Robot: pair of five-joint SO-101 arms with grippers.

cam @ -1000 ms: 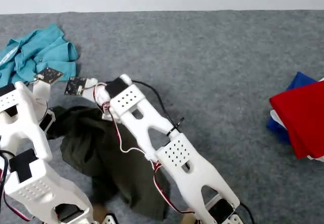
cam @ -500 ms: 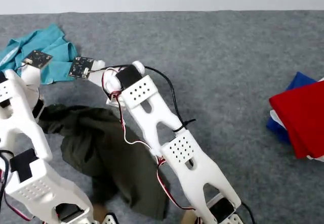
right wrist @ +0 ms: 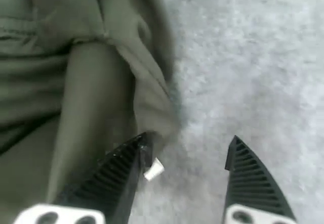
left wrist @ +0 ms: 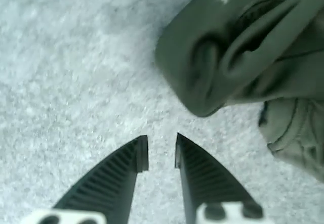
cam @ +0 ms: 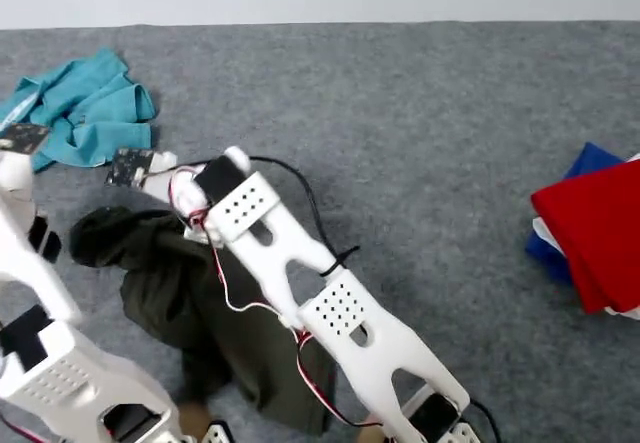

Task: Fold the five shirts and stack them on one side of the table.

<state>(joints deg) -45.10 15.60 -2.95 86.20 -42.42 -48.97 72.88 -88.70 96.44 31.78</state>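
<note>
Left wrist view shows my left pincer empty, a narrow gap between its tips, over the grey felt table beside the crumpled olive-green cloth shirt. My right pincer gapes wide at that shirt's edge.

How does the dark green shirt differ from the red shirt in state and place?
The dark green shirt lies crumpled and unfolded; the red shirt is folded flat. The green one lies on the grey table itself; the red one rests on a blue cloth at the right edge. Both are of one plain colour.
</note>
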